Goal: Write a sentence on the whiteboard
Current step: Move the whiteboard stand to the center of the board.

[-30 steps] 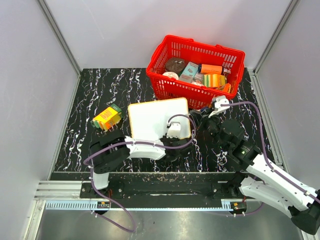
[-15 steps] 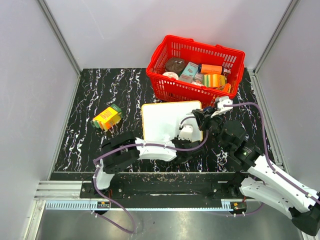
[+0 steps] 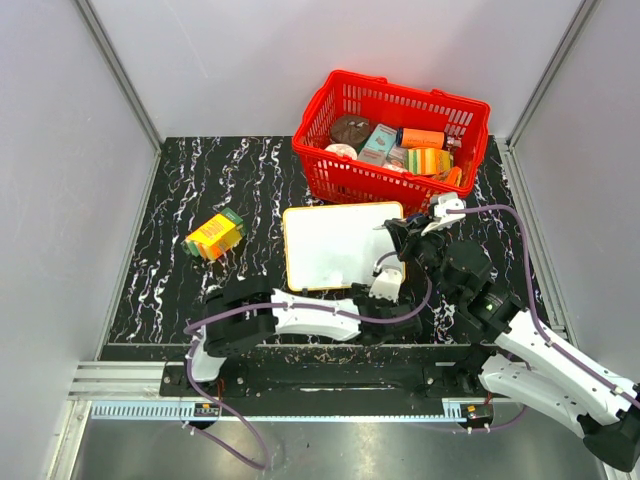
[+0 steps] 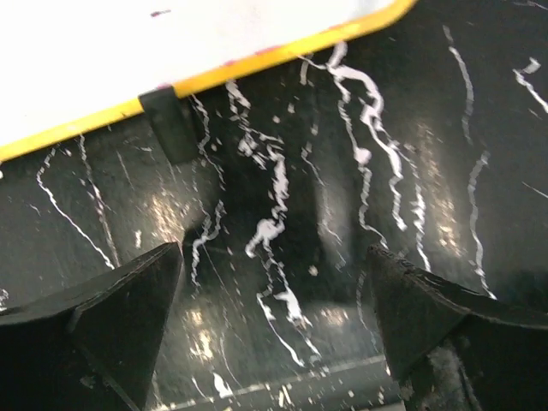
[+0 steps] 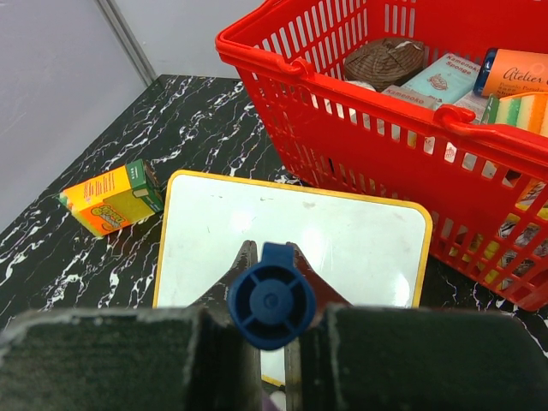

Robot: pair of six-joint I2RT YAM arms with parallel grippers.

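Right gripper [image 5: 272, 330]: shut hard on a blue marker [image 5: 271, 295], no gap showing either side of the barrel. Marker seen end-on from the wrist, blunt blue end toward the camera, writing tip hidden beyond it. Presumably gripped this way so that lowering the arm brings the tip onto the board. Hangs at the right edge of the whiteboard [image 3: 335, 245]; the tip is well clear of the board.

Left gripper [image 4: 272, 261]: spread wide, nothing between the fingers [image 4: 120, 300] but bare black marbled worktop [image 4: 411, 128]. Moves close over the worktop, just off the board's near yellow rim and near a small black tab [image 4: 171, 124] on that rim. Touches neither, as far as the wrist view shows. Probably drawing away after shifting the board: a guess only.

Whiteboard: flat on the worktop, mid-table, between the arm bases and the red basket [image 3: 330, 170], far edge just short of the basket wall. White and blank; no lettering to be made out in any view. Writing judged not yet begun.

Further out: basket at the back right, loaded with packets and sponges. Orange-and-green box [image 3: 213, 234] lying alone left of the board, apart from it.
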